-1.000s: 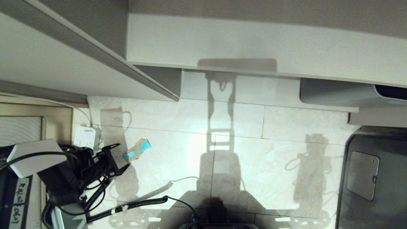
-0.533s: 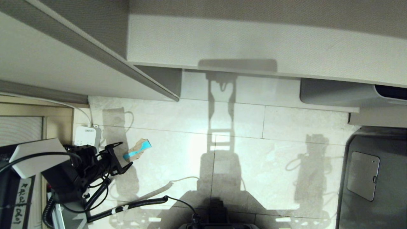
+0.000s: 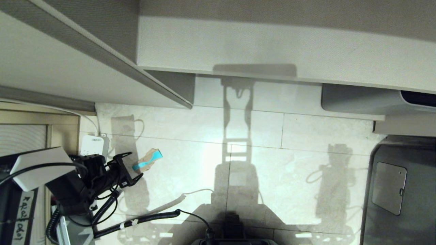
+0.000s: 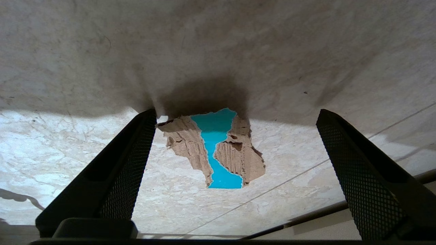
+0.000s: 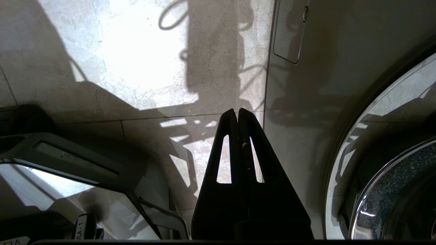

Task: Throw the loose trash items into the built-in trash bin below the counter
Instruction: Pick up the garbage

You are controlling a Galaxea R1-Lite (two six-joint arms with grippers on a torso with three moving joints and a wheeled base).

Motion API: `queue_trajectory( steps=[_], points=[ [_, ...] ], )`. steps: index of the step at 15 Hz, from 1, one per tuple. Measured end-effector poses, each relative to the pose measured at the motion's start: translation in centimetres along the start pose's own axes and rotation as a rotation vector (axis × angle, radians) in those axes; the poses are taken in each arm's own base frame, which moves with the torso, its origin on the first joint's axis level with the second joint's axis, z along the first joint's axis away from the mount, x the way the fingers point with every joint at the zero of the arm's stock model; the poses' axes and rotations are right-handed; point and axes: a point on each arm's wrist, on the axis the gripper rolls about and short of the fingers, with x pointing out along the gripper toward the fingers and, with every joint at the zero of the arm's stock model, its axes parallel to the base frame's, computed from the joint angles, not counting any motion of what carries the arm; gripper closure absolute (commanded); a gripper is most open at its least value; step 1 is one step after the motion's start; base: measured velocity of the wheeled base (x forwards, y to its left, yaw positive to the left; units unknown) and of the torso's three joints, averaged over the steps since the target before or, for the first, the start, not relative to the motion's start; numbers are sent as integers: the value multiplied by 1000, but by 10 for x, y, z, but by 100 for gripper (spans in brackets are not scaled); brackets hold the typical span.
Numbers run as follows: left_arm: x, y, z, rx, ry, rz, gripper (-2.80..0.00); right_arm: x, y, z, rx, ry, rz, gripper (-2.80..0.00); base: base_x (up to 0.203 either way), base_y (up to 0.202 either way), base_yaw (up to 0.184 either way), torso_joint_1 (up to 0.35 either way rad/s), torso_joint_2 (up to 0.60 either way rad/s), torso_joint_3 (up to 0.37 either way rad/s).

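My left tool (image 3: 131, 165) is released, jaws spread wide, just beside the torn brown cardboard scrap with a teal-blue stripe (image 3: 147, 160). The scrap (image 4: 214, 149) lies flat on the pale marble-look floor tiles (image 3: 279, 163), ahead of the jaws. My right tool (image 5: 237, 114) is clenched empty above the floor.

Head camera high above the floor (image 3: 190, 136); left wrist camera close over the shared cardboard scrap (image 4: 218, 149).
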Motion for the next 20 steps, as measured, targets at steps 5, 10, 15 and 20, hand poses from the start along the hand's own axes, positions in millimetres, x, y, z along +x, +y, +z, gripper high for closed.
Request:
queue_trajectory(
  steps=[5, 10, 15, 20],
  points=[
    [3, -1, 1, -3, -3, 7, -280, 0, 0, 0, 0, 0, 0, 0, 0, 0, 0, 0, 0, 0],
    [3, 2, 2, -13, -12, 31, 0, 0, 0, 0, 0, 0, 0, 0, 0, 0, 0, 0, 0, 0],
    [3, 3, 2, -16, -11, 39, 0, 0, 0, 0, 0, 0, 0, 0, 0, 0, 0, 0, 0, 0],
    [2, 3, 2, -15, -12, 36, 0, 0, 0, 0, 0, 0, 0, 0, 0, 0, 0, 0, 0, 0]
  ],
)
